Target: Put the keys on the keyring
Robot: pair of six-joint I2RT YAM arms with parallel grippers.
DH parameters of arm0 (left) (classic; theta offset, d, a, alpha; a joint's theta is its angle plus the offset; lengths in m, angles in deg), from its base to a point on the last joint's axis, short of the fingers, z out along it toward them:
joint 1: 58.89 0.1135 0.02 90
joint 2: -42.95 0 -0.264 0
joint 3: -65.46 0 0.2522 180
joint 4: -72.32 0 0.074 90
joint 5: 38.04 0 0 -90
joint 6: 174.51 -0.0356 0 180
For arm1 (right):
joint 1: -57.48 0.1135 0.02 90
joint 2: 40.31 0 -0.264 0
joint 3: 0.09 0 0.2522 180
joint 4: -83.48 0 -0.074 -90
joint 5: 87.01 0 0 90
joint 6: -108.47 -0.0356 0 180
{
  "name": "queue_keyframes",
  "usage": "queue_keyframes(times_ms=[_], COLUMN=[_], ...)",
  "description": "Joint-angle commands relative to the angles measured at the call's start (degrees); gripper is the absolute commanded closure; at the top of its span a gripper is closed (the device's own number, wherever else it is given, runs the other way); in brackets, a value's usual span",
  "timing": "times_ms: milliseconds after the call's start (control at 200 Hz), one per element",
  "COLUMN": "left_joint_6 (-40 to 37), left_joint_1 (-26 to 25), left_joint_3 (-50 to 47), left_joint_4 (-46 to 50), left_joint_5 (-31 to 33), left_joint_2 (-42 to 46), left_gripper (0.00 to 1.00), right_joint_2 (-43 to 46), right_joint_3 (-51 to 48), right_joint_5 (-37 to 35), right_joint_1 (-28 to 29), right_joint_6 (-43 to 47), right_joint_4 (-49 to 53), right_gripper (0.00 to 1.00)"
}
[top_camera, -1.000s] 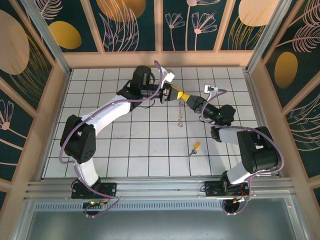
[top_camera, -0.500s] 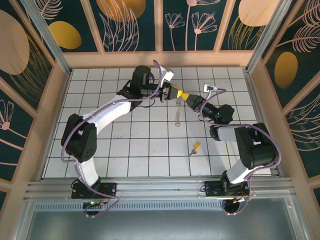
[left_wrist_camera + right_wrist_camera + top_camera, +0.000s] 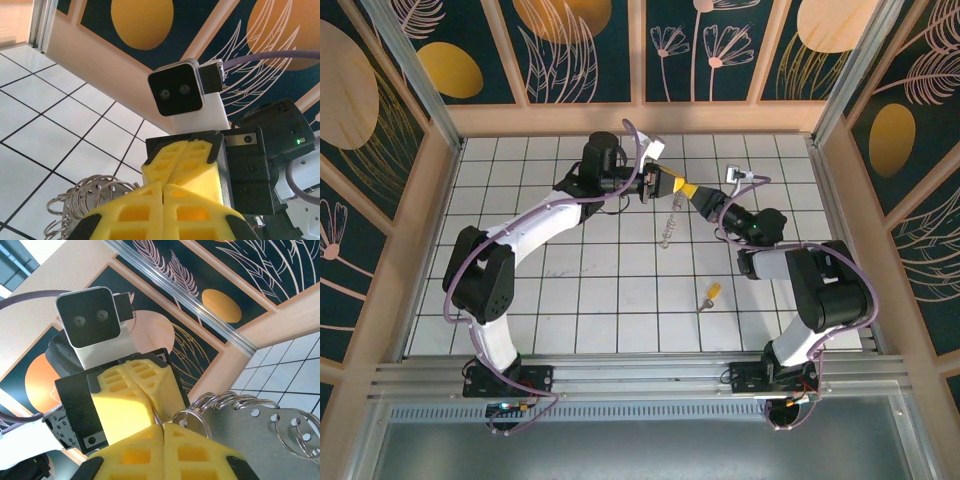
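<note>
I see a white square-tiled floor [image 3: 590, 300] and dark floral wall panels [image 3: 570, 50]. Above it, left gripper [image 3: 672, 185] and right gripper [image 3: 690, 190] are clamped tip-to-tip, silvery keyring [image 3: 668, 225] dangling from them.

White-and-black arms [image 3: 535, 228] — yellow fingers [image 3: 185, 160], purple cables [image 3: 280, 55]
</note>
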Motion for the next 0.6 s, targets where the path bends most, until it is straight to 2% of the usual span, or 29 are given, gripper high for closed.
queue_keyframes(times_ms=[0, 110, 245, 420, 596], left_joint_6=[2.98, 6.87, 10.90, 15.64, 20.25], left_joint_1=[-0.94, -0.93, -0.92, -0.54, 0.04], left_joint_3=[-1.57, -4.56, -8.02, -14.41, -19.36], left_joint_4=[-6.89, -12.41, -17.63, -25.04, -31.99], left_joint_5=[-0.91, 3.56, 9.99, 18.42, 21.21], left_joint_2=[0.25, 2.13, 4.63, 8.82, 10.27], left_gripper=[0.90, 0.68, 0.53, 0.43, 0.41], right_joint_2=[0.06, 0.53, 0.70, 0.96, 1.12], right_joint_3=[0.47, -0.09, -0.27, -0.28, -0.19], right_joint_5=[-1.13, -3.26, -5.21, -6.47, -7.65], right_joint_1=[1.31, 1.23, 1.09, 1.05, 1.12], right_joint_6=[-0.51, -0.40, -0.58, -0.79, -1.34], right_joint_4=[-5.95, -6.14, -6.06, -6.18, -6.15], right_gripper=[1.00, 1.00, 1.00, 1.00, 1.00])
